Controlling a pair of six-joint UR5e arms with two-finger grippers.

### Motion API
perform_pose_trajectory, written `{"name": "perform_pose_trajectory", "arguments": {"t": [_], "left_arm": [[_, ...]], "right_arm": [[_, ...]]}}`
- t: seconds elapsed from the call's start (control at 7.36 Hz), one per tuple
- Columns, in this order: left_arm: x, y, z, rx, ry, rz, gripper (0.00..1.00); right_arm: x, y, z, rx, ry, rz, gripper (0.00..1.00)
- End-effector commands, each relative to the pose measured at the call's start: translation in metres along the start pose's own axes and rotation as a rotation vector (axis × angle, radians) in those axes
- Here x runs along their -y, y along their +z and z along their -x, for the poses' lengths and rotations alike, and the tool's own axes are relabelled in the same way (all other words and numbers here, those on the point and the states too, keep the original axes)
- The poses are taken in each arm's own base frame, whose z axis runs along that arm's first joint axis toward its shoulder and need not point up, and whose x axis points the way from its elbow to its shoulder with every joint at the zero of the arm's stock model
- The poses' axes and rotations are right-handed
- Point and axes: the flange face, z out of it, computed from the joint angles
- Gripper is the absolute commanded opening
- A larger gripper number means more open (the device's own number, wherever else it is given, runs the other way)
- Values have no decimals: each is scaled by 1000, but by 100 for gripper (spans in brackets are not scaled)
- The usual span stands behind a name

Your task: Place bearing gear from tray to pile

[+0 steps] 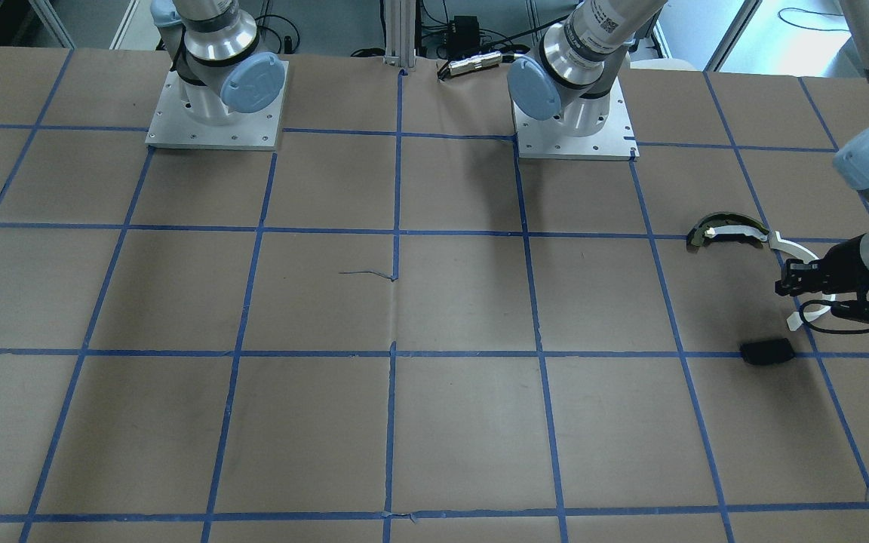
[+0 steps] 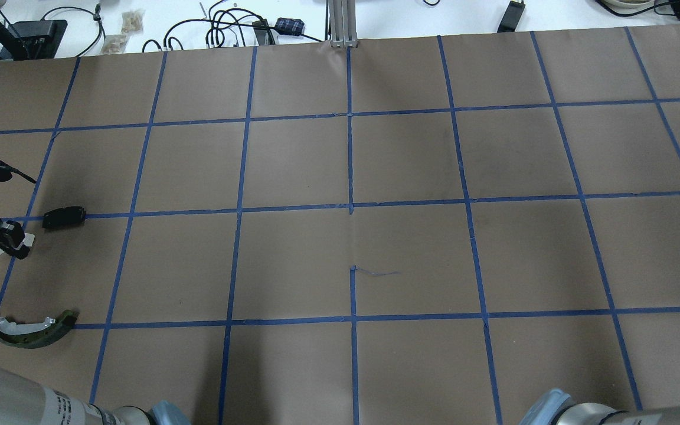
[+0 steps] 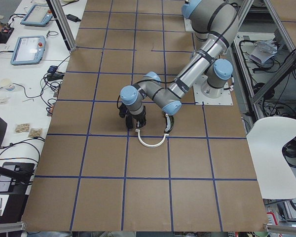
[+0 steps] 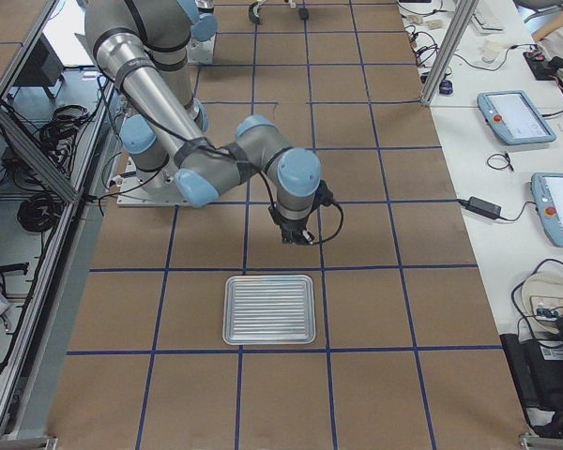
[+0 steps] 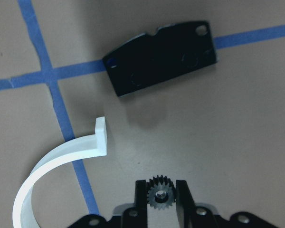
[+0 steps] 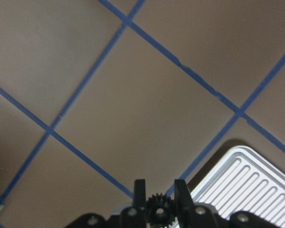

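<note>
Taped table (image 5: 218, 142); gear (image 5: 160, 195) in left tool (image 5: 161, 185), seemingly clamped, wrist view only.

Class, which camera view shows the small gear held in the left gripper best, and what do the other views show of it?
The left wrist-mounted view: the gear sits clamped between the fingers of the left gripper, its teeth plainly visible. The front-facing, overhead and exterior left views show that gripper, but the gear is too small to make out.

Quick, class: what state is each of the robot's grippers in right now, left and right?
The left gripper is closed, holding a bearing gear.
The right gripper is closed, holding a second bearing gear.
</note>
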Motion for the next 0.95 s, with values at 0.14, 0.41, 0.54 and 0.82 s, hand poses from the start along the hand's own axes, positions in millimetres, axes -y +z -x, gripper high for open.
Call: {"name": "perform_pose_trajectory", "arguments": {"t": [0.14,0.41,0.54,0.82], "left_arm": [[5,18,4,-18,-2,25,0],[7,26,2,-49,-16,26,0],[7,26,2,-52,-19,27,3],[7,28,2,-56,-20,30,60]], "right_arm": [[130,-31,138,-9,140,30,4],[203,-18,221,-9,314,37,4],[249,6,275,-8,396,68,4],[351,79,353,-64,457,-9,4]]}}
